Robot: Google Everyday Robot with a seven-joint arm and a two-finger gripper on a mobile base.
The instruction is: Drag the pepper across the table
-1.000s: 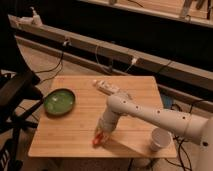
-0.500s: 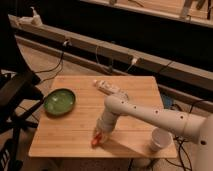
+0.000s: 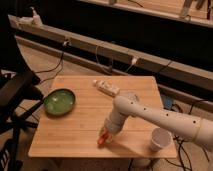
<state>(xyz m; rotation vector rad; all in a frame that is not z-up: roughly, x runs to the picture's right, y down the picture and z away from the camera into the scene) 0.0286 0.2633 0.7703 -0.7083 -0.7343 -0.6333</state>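
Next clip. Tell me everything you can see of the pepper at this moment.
The pepper is small, red-orange, elongated and tapered. It lies on the light wooden table near the front edge, about midway along it, right of the green bowl and left of the white cup. The gripper comes down on its upper end and hides that part; only the lower tip shows. Whether it is gripped cannot be told.

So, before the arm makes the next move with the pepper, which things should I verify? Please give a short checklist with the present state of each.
1. Tool is down at the pepper, near the table's front edge: ok.
2. Firm hold on the pepper: cannot tell.
3. Pepper lies on the table, not over the edge: ok.
4. Bare wood to the left of the pepper for dragging: ok.
5. Green bowl is apart, at the left side: ok.
6. White cup stands close beside the arm at the right: not ok, go carefully.
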